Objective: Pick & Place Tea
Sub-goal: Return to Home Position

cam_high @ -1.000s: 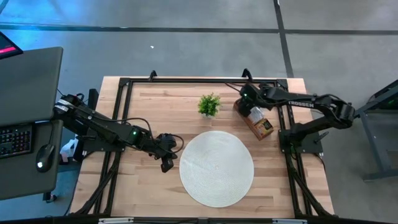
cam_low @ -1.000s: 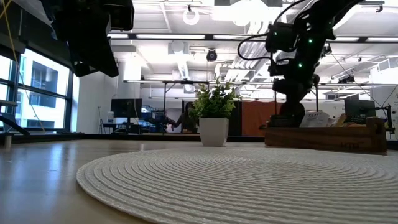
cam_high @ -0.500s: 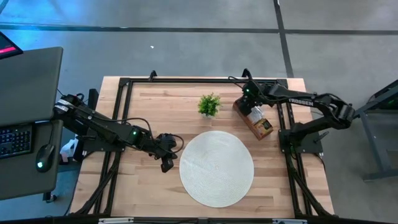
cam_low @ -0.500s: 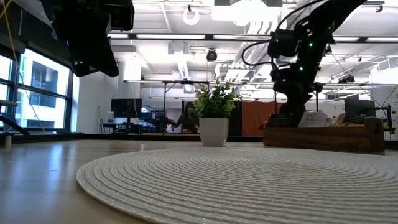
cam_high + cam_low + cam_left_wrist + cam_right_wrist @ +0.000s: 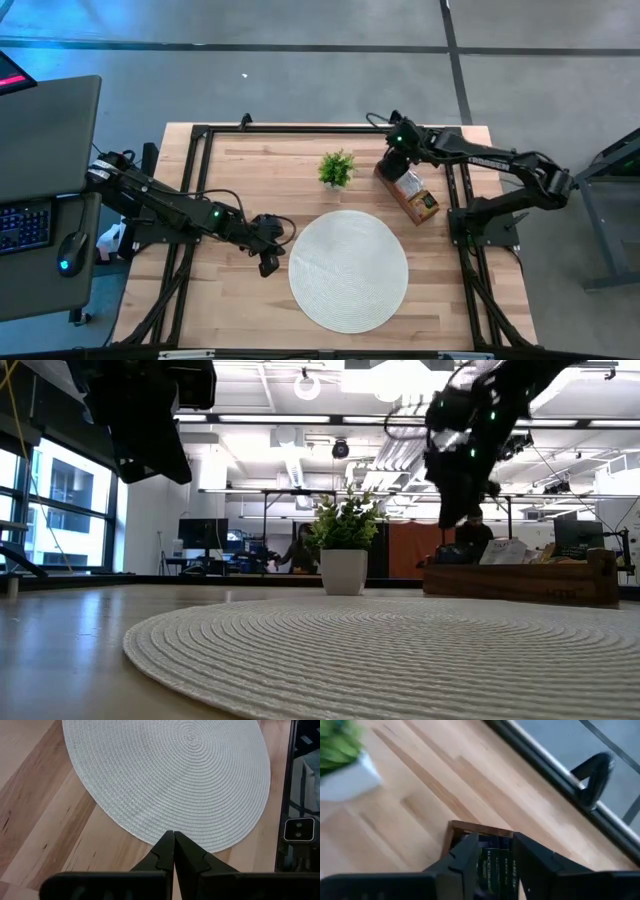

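The tea sachets stand in a long brown wooden tray (image 5: pixel 410 197) at the table's far right. Some are black (image 5: pixel 495 868) and some pale (image 5: pixel 506 550). My right gripper (image 5: pixel 495 840) hovers open just above the tray's far end (image 5: pixel 396 160), its fingers on either side of the black sachets below and touching nothing. My left gripper (image 5: pixel 173 835) is shut and empty. It hangs over bare wood at the left edge of the round white woven mat (image 5: pixel 348 270).
A small green potted plant (image 5: pixel 337 170) stands left of the tray, just beyond the mat. A black metal frame (image 5: pixel 300 130) runs around the table's edges. Bare wood lies to the left of and beyond the mat.
My right gripper has risen out of the tray and moved along it toward the table's far edge. The tray and the sachets stay where they were.
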Action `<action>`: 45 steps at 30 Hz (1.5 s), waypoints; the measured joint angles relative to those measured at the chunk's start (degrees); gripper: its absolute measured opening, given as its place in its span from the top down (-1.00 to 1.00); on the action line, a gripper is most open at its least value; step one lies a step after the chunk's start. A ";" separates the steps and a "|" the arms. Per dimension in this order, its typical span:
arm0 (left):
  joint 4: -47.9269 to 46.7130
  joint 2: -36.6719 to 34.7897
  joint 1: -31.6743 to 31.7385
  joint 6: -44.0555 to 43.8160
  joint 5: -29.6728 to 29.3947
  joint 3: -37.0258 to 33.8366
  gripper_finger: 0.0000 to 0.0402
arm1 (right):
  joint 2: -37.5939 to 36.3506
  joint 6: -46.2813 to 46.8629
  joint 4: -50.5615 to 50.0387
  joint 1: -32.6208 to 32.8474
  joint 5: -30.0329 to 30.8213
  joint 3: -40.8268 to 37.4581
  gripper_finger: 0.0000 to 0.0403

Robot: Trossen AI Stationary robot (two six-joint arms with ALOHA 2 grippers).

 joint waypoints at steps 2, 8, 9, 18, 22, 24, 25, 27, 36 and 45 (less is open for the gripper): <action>-0.92 0.00 1.38 0.14 0.25 0.39 0.98 | -1.79 -0.24 -4.03 0.78 -0.63 2.83 0.38; -6.58 -4.52 6.02 4.35 -4.22 4.92 0.98 | -12.04 -2.88 -11.66 6.58 -3.17 9.19 0.36; -8.59 -5.92 6.33 5.86 -5.47 5.85 0.98 | -14.36 -4.58 -11.87 7.92 -3.03 9.16 0.36; -24.36 -25.16 1.64 12.23 -28.70 7.41 0.98 | -39.78 -5.84 2.56 16.57 -9.03 -11.05 0.42; -27.06 -33.27 -0.31 12.23 -33.44 3.44 0.98 | -50.69 -6.84 13.06 17.46 -13.35 -23.23 0.41; -26.35 -36.92 -0.19 12.03 -33.48 0.29 0.98 | -55.34 -7.08 17.73 17.46 -15.79 -27.58 0.41; -25.90 -38.67 -0.17 11.74 -33.59 -1.58 0.98 | -57.47 -6.99 19.15 17.44 -16.84 -29.44 0.41; -24.74 -42.08 -0.17 11.11 -34.39 -5.23 0.98 | -61.49 -6.44 19.91 17.44 -19.11 -32.41 0.42; -10.07 -58.03 -0.17 19.89 -36.59 -22.79 0.98 | -74.80 -4.09 23.71 17.39 -17.54 -37.70 0.41; 8.83 -64.27 -0.15 37.70 -29.94 -34.64 0.98 | -73.92 -0.63 25.99 18.26 -22.38 -37.78 0.41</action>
